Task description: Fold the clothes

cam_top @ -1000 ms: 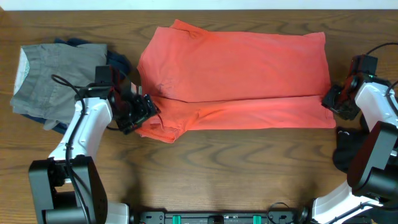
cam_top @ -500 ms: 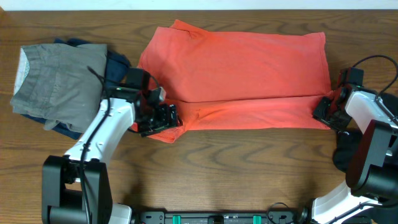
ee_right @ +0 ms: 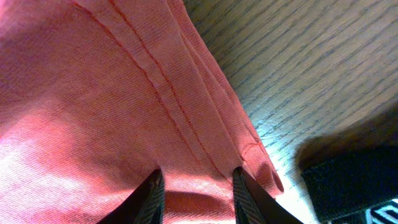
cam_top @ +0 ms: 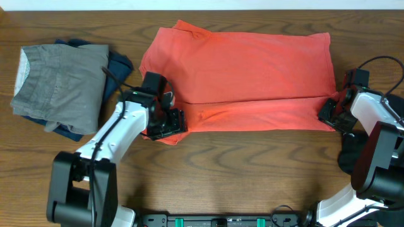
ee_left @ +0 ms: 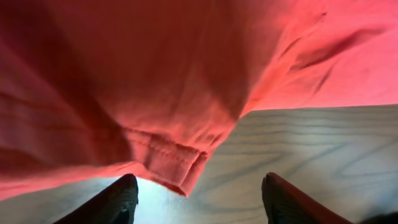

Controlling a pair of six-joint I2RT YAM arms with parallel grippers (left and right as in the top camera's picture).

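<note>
A: Red shirt (cam_top: 240,69) where?

B: Lies flat on the brown table (cam_top: 240,183), in the middle. Stretches the long way, from left to right. Looks folded over, with 1 long crease across, close to the front edge.

A: Smooth all over?

B: Mostly smooth. Bunches up a little at the front left corner.

A: And the left claw (cam_top: 165,123)?

B: Sits right at that bumpy front left corner, on top of the cloth. Stands wide. Shows 2 dark fingers (ee_left: 121,196) far apart in the left wrist view. Has a stitched hem hanging just above the gap between them. Holds nothing. Looks down on bare wood under the hem.

A: Right claw (cam_top: 329,113)?

B: Sits at the front right corner, touching the edge of the shirt. Stands narrow. Shows 2 fingers (ee_right: 152,193) close together in the right wrist view, tips down on the red cloth. Has the sewn lines of the hem running into the small gap between them. Pinching or only pressing? Cannot tell.

A: Both claws at the same edge, then?

B: Yes, 1 at each end of the front edge.

A: Anything else on the table?

B: 1 grey pile (cam_top: 60,85) of folded clothes, over at the left end. Has some blue cloth peeking out from under it. Lies just beside the left end of the shirt, behind the left arm.
</note>
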